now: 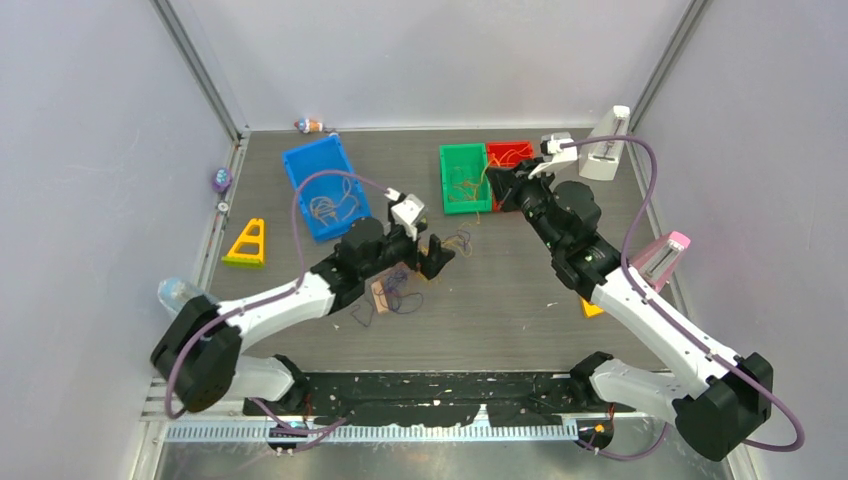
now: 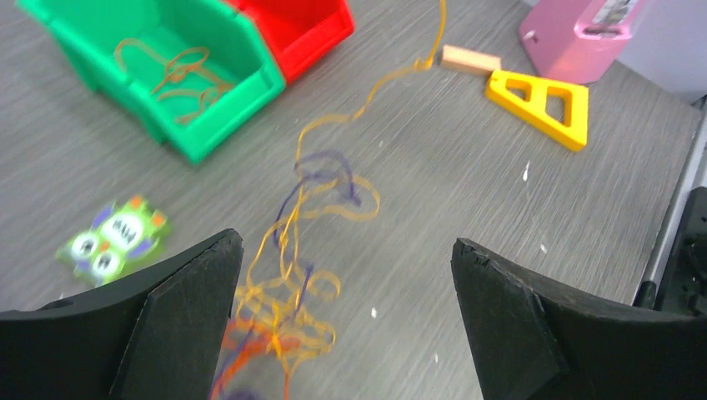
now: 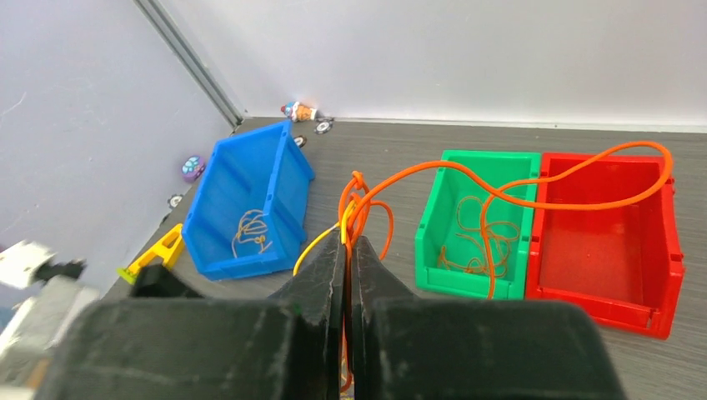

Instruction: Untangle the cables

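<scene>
A loose tangle of thin yellow, orange and purple cables (image 2: 283, 308) lies on the grey table, close against the left finger of my left gripper (image 2: 343, 243). That gripper is wide open and grips nothing; from above it (image 1: 436, 256) hovers by the tangle (image 1: 400, 290). My right gripper (image 3: 348, 243) is shut on orange and yellow cables. One orange cable (image 3: 575, 200) loops from the closed fingertips out over the green and red bins. In the top view the right gripper (image 1: 503, 186) is next to those bins.
A blue bin (image 1: 320, 185), a green bin (image 1: 465, 178) and a red bin (image 1: 510, 158) stand at the back; blue and green hold thin cables. Yellow triangles (image 1: 247, 243) (image 2: 542, 104), a wooden block (image 2: 471, 60), an owl toy (image 2: 112, 237), a pink object (image 1: 665, 255) and a white stand (image 1: 605, 150) lie around.
</scene>
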`<control>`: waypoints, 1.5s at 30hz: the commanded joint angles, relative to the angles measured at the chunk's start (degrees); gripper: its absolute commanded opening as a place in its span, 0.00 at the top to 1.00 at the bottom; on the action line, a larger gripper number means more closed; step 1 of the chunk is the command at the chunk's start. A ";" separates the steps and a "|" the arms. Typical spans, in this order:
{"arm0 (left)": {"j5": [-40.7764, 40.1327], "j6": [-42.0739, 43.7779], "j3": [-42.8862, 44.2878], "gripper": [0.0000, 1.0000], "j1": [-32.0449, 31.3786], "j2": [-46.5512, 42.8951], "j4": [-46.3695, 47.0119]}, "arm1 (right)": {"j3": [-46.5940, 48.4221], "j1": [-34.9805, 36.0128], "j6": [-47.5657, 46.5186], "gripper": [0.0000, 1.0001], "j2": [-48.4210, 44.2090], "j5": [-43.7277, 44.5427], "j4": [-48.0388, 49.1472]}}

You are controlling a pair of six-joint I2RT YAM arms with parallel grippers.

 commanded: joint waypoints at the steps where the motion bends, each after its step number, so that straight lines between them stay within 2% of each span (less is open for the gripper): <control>1: 7.99 2.26 9.07 0.04 -0.56 10.08 9.25 | 3.43 0.38 0.76 0.95 -1.22 -3.97 -0.71; 7: 10.56 -0.58 16.93 0.07 -1.39 21.21 16.62 | 4.24 0.37 1.02 0.95 -2.21 -6.51 -2.12; 10: 11.37 -3.24 20.91 0.22 -1.55 24.90 17.62 | 4.73 0.38 0.79 0.94 -2.14 -6.42 -3.19; 12: 12.75 -4.67 22.15 0.42 -1.56 25.93 19.27 | 4.71 0.40 0.66 0.95 -1.86 -5.95 -3.70; 13: 12.34 -4.99 21.50 0.58 -1.56 25.53 20.84 | 4.59 0.38 0.61 0.95 -1.61 -5.69 -3.88; 15: 7.79 -4.97 18.31 0.97 -1.51 23.26 23.52 | 3.79 0.38 0.52 0.94 -1.23 -4.13 -4.04; 16: 4.40 -4.82 15.96 1.00 -1.38 21.62 23.03 | 2.64 0.38 0.51 0.94 -1.08 -1.80 -3.79; 21: 0.12 -4.33 10.33 1.00 0.76 11.71 14.78 | -0.36 -0.15 0.65 0.91 3.64 7.09 -3.34; 24: -1.34 -3.40 10.54 1.00 1.06 8.04 4.82 | 2.67 -0.68 0.38 0.91 10.03 8.25 -9.39; 26: -0.73 -2.99 10.56 1.00 1.08 7.24 1.37 | 3.78 -0.76 0.66 0.92 13.37 7.91 -12.89; 31: -1.16 -1.52 5.60 1.00 1.08 4.91 0.91 | 7.72 -0.79 0.33 0.93 19.51 6.64 -19.02; 36: -8.85 0.39 0.97 1.00 1.06 1.05 1.93 | 9.73 -0.69 -1.60 0.93 23.98 7.31 -18.78; 39: -12.32 0.12 -1.53 1.00 1.32 -0.02 6.19 | 12.03 -0.70 -3.42 0.93 26.29 8.90 -17.60; 41: -12.89 -0.61 -0.16 1.00 1.66 1.28 6.87 | 14.56 -0.72 -4.89 0.94 28.50 9.29 -16.72; 45: -13.24 -3.67 7.20 1.00 3.39 5.81 0.53 | 22.80 -0.76 -8.13 0.94 35.30 8.29 -16.37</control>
